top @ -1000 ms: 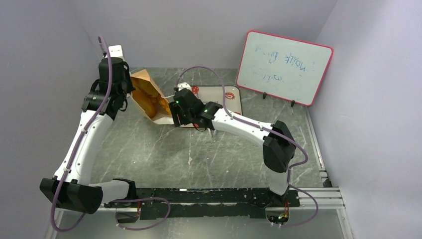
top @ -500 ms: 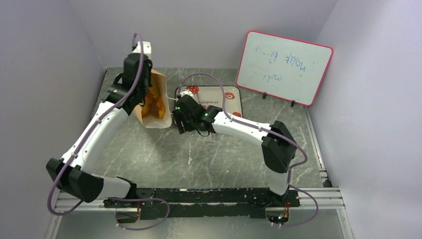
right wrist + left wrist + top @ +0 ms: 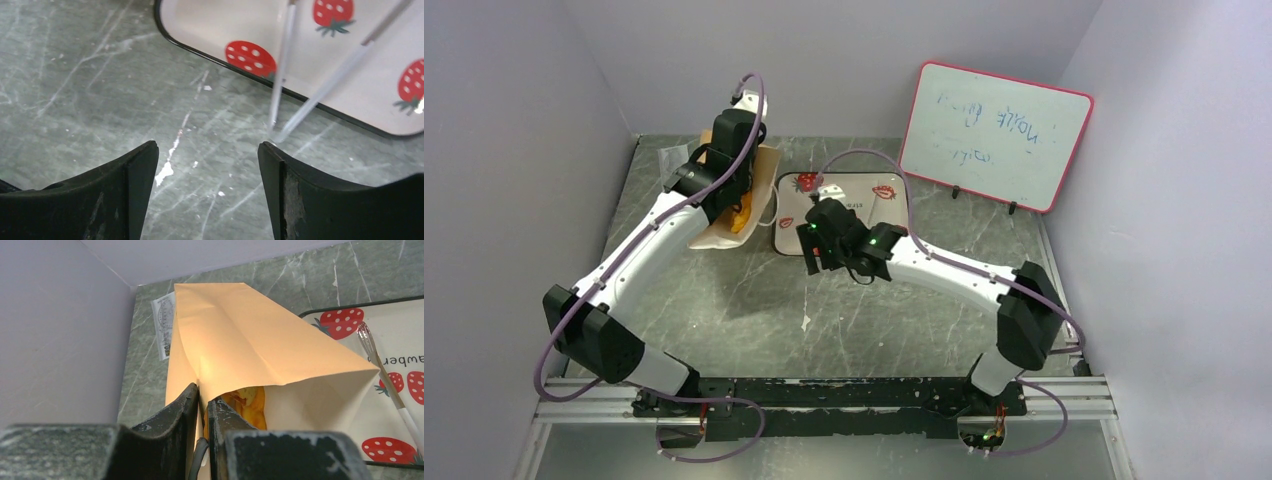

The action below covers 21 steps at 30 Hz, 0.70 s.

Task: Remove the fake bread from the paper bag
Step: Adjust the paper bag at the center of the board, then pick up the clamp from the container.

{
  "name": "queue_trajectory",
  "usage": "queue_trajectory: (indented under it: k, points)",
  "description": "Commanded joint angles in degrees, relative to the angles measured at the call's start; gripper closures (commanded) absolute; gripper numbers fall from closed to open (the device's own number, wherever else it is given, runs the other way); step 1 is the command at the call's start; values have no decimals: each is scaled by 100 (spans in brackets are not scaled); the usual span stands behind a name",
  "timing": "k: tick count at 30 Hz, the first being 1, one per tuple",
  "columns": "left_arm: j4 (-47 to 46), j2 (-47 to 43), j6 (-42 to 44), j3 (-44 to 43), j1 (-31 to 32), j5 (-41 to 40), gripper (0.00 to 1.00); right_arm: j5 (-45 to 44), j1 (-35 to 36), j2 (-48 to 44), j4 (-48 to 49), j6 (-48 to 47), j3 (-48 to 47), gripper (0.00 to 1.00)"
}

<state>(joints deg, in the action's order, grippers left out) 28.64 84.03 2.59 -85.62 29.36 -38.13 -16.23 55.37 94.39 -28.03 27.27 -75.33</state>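
L gripper (image 3: 202,432) is pinching one wall of the paper bag (image 3: 240,345) at its mouth, jaws closed tight on the paper. Bag is lying tipped, mouth facing the L wrist cam and shut end pointing toward the back corner. Can't tell if it's resting on the table (image 3: 754,300) or hanging off the grip. Fake bread (image 3: 248,401) is sitting inside, just behind the rim. It's showing as glossy orange bits, mostly shadowed by the bag's upper wall, so no counting pieces. From the top cam the L wrist is covering much of the bag, w/ only an orange patch peeking out beside it.

R gripper (image 3: 207,175) is hovering over bare table, jaws standing wide apart, nothing btwn them. Right ahead of it is lying the rounded corner of the white strawberry-print tray (image 3: 215,20). Two white-handled pieces of cutlery are lying across it, handle ends reaching past the rim, near the R fingertips. Tray is sitting just R of the bag. Small white paper slip (image 3: 162,325) is lying on the table behind the bag, by the wall. Red-framed whiteboard (image 3: 994,135) is leaning at back R, well apart.
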Motion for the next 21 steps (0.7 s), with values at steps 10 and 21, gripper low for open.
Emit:
queue_trajectory:
  k: [10,21]
  points:
    - [-29,179,-359,-189,25,427,93,-484,-793,-175,573,-176,738,15]
    - [64,266,-532,-225,25,673,93,-615,-1198,725,1256,-544,579,7]
